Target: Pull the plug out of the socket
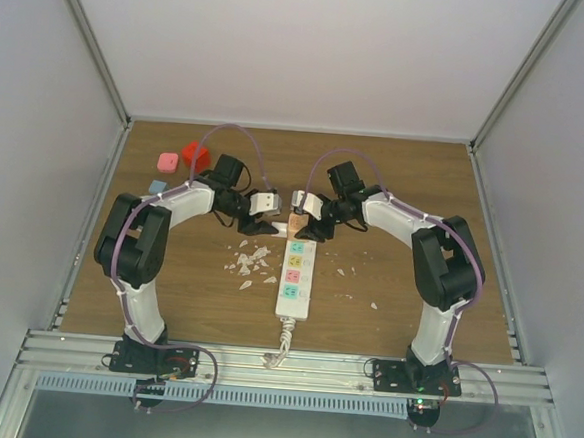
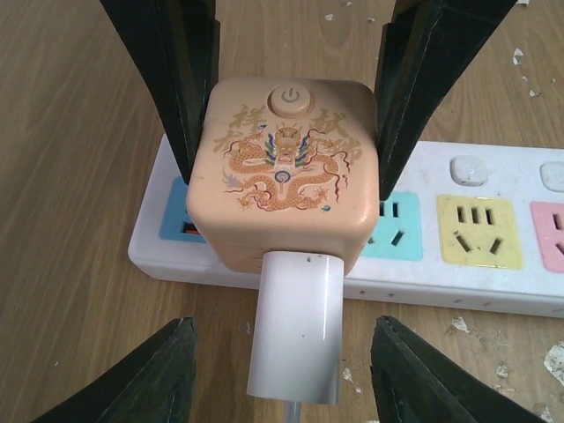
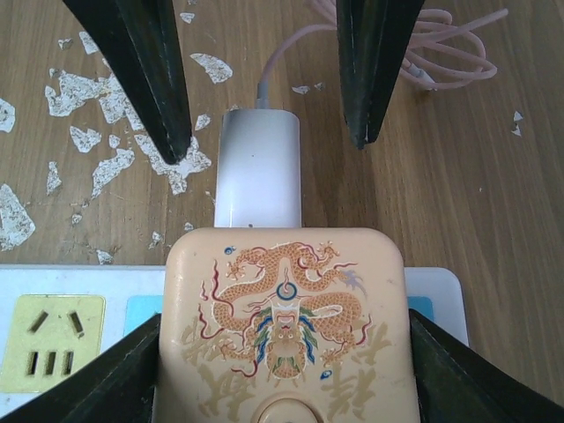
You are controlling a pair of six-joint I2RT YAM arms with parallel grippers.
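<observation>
The socket (image 1: pixel 296 274), a long white strip with pastel panels (image 2: pixel 474 231), lies mid-table. A peach cube plug with a dragon print (image 2: pixel 282 172) (image 3: pixel 284 326) sits in its far end outlet. A white charger (image 2: pixel 295 326) (image 3: pixel 258 167) sticks out of the cube's side. My right gripper (image 3: pixel 284 352) (image 1: pixel 303 205) has its fingers (image 2: pixel 189 106) pressed against both sides of the cube. My left gripper (image 2: pixel 284 352) (image 1: pixel 268 205) straddles the white charger, open, with a gap on each side.
A thin pink cable (image 3: pixel 449 53) coils on the wood behind the charger. White flakes (image 1: pixel 251 261) litter the table left of the strip. Red (image 1: pixel 195 155), pink (image 1: pixel 164 160) and blue (image 1: pixel 157 187) blocks sit far left. The strip's twisted cord (image 1: pixel 281 344) runs to the near edge.
</observation>
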